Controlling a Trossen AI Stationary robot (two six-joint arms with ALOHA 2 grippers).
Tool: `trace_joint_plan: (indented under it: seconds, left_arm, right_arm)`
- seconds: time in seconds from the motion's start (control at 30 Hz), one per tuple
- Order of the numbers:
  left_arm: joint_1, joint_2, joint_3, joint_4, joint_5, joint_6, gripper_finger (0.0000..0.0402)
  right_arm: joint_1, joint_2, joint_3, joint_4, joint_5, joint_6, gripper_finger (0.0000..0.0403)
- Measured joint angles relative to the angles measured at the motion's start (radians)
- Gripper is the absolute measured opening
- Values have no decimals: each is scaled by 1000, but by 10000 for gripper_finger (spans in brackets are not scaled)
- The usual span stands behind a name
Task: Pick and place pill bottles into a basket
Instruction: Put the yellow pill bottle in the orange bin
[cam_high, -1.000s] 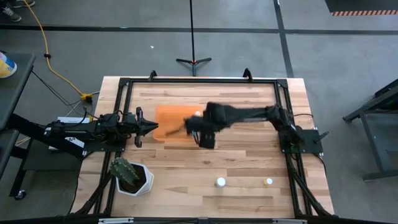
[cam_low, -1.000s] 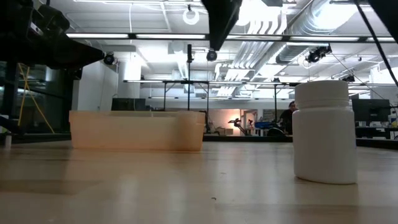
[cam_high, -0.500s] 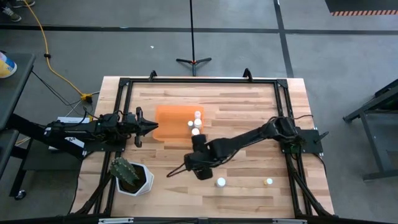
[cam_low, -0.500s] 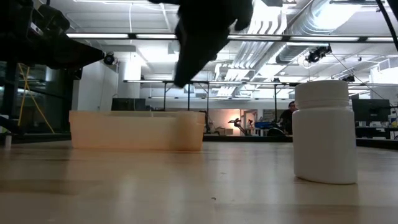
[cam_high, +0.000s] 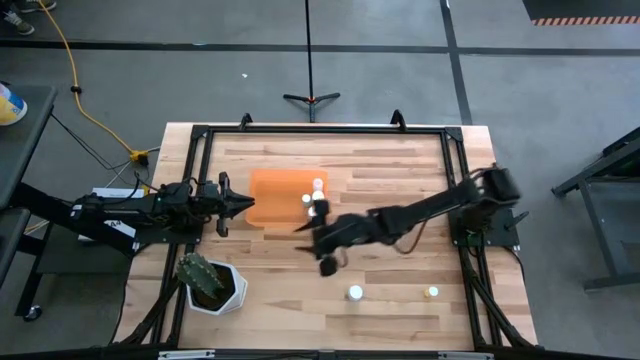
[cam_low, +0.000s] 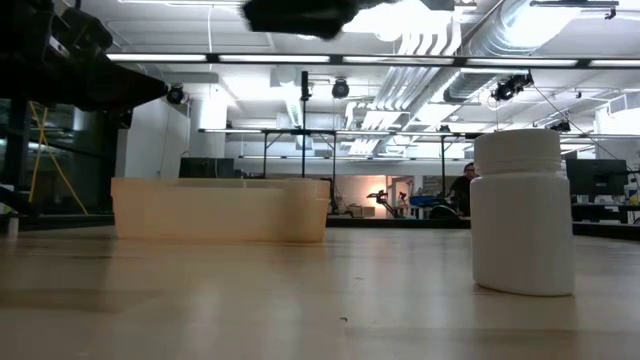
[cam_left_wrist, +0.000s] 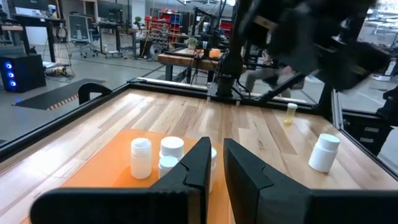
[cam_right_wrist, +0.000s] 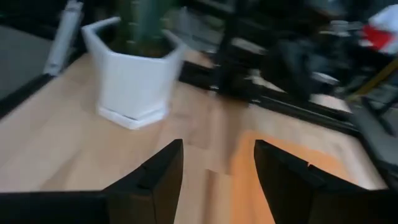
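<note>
The orange basket (cam_high: 278, 200) lies left of the table's middle, with four white pill bottles (cam_high: 312, 198) standing in its right end; they also show in the left wrist view (cam_left_wrist: 155, 155). One white bottle (cam_high: 355, 293) and a yellowish one (cam_high: 432, 293) stand on the table near its front edge. The white one fills the low view's right (cam_low: 522, 212). My right gripper (cam_high: 304, 238) (cam_right_wrist: 217, 152) hangs open and empty above the table, just on the near side of the basket's right end. My left gripper (cam_high: 248, 203) (cam_left_wrist: 216, 155) is shut at the basket's left end.
A white angular pot with a green cactus (cam_high: 210, 282) (cam_right_wrist: 134, 74) stands at the near left. A black frame (cam_high: 320, 130) runs round the table's edges. Bare wood lies between the basket and the two loose bottles.
My right gripper has swung from above the basket's right end toward the table's near edge and down. It has then come back up and toward the basket. The bottles on the table have stayed put.
</note>
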Motion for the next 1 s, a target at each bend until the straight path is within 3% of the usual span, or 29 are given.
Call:
trace_joint_plan:
  seconds: [0.13, 0.23, 0.5, 0.8, 0.9, 1.0]
  left_arm:
    - [0, 8, 0, 0, 0, 0, 79]
    - [0, 9, 0, 0, -1, 0, 79]
    - [0, 9, 0, 1, -10, 0, 79]
    - [0, 9, 0, 1, -13, 0, 79]
    - [0, 9, 0, 2, -14, 0, 79]
    - [0, 9, 0, 2, -14, 0, 79]
  right_arm:
    - [-10, -191, -186, 2, 118, 60, 188]
    - [-10, -359, -269, -127, 164, 126, 188]
    - [0, -683, -297, -705, 59, 689, 190]
    - [35, -759, -241, -1230, -37, 1369, 185]
    - [60, -747, -241, -1329, -142, 1587, 178]
    - [121, -718, -241, -1353, -168, 1705, 172]
